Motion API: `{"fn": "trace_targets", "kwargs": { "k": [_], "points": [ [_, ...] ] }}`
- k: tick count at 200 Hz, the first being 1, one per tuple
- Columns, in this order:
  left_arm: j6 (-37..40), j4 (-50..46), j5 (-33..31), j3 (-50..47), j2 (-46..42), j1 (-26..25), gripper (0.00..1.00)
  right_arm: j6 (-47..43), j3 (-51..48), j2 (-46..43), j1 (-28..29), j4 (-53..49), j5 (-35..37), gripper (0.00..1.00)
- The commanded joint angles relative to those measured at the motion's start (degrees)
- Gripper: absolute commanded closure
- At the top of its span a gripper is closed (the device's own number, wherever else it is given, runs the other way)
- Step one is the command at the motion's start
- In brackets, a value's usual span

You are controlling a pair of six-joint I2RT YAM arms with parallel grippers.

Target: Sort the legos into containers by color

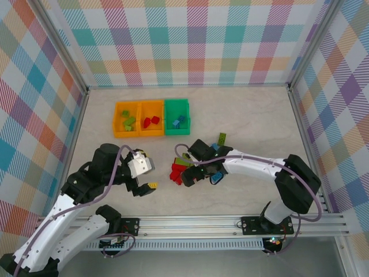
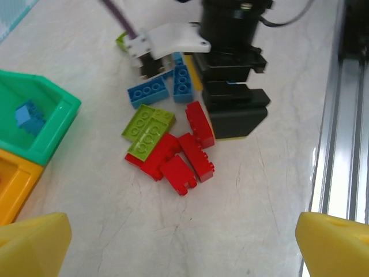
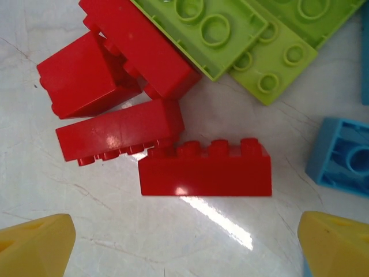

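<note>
The left arm rises from the near left corner of the table [image 1: 242,121], elbow bent, and its wrist angles down and toward the middle; the left gripper [image 1: 145,188] hangs over bare tabletop left of the brick pile. The right arm reaches from the near right corner, folds at the elbow close to the right edge, and stretches left across the middle, so the right gripper [image 1: 196,175] sits low at the pile of legos [image 1: 181,170]. That pile lies near the table's centre: red bricks [image 2: 179,156] bunched together, lime green plates [image 2: 147,130] touching them on the far side, and blue bricks [image 2: 147,92] just beyond. One lime green brick [image 1: 222,138] lies apart, toward the far edge. The three bins stand in a row toward the far edge, left of centre, touching side by side: an orange bin [image 1: 126,119] holding lime green pieces, a second orange bin [image 1: 151,118] holding red ones, and the green bin [image 1: 177,116] holding blue ones. The right arm's body covers part of the pile from above. The left gripper [image 2: 184,254] has its yellow fingers spread wide and grips nothing. The right gripper [image 3: 184,248] is likewise spread wide and empty, with a four-stud red brick [image 3: 204,170] lying just ahead of the gap, touching neither finger.
</note>
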Motion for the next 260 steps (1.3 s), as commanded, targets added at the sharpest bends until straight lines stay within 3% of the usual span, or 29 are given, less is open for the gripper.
{"fn": "trace_targets", "kwargs": {
  "k": [1,43,91,143,178,193,214,238,260],
  "points": [
    [8.31,-0.38,2.18,-1.5,2.02,-0.37,0.0,-3.83,3.05,3.99,0.42,0.5,0.33,0.02],
    [8.56,-1.38,3.85,-0.36,5.45,-0.28,0.0,-5.27,5.38,9.94,0.42,0.65,0.06,0.08],
    [8.57,-0.59,3.67,-1.14,5.16,-0.28,0.0,-4.95,5.88,11.78,0.69,-0.8,2.79,0.37],
    [7.69,3.73,3.08,-2.58,2.71,-0.2,0.0,-3.26,2.94,-0.99,0.69,1.8,3.08,0.47],
    [-4.8,18.47,-2.23,-6.21,-2.61,3.16,0.0,-7.42,2.79,-8.61,0.7,13.16,2.88,0.51],
    [-12.08,25.08,-6.89,-6.82,-3.86,5.69,0.0,-11.13,4.49,-6.66,0.69,19.91,2.9,0.51],
    [-27.71,31.44,-25.64,-5.11,-3.26,8.89,0.0,-15.71,10.38,0.3,0.62,27.07,4.2,0.51],
    [-31.66,25.27,-39.25,-0.22,-1.25,10.67,0.0,-18.56,19.14,10.73,-0.25,33.89,4.63,0.51],
    [-31.86,25.68,-44.01,-1.68,-1.61,11.39,0.0,-21.03,29.72,21.35,-1.02,34.61,5.73,0.52]
  ]
}}
